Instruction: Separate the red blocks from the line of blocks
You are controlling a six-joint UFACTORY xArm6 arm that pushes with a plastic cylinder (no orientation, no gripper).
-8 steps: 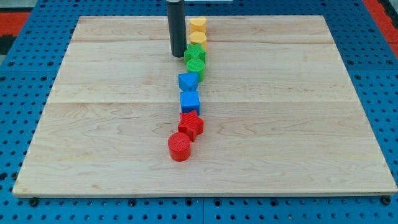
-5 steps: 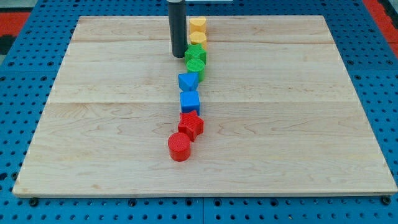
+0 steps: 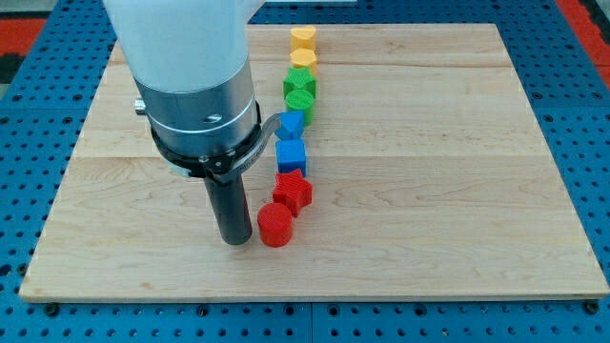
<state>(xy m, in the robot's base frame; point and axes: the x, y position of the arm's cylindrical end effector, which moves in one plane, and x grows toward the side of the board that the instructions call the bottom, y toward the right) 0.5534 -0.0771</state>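
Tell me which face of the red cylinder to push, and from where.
Push the red cylinder on its curved left wall, heading toward the view's right. My tip already sits just left of it, and the red star lies up-right, so aim slightly downward.

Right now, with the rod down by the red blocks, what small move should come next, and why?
Probably a short push toward the view's right. My tip sits just to the view's left of the red cylinder, which ends the line below the red star and blue cube. Pushing right should slide the cylinder out of line.
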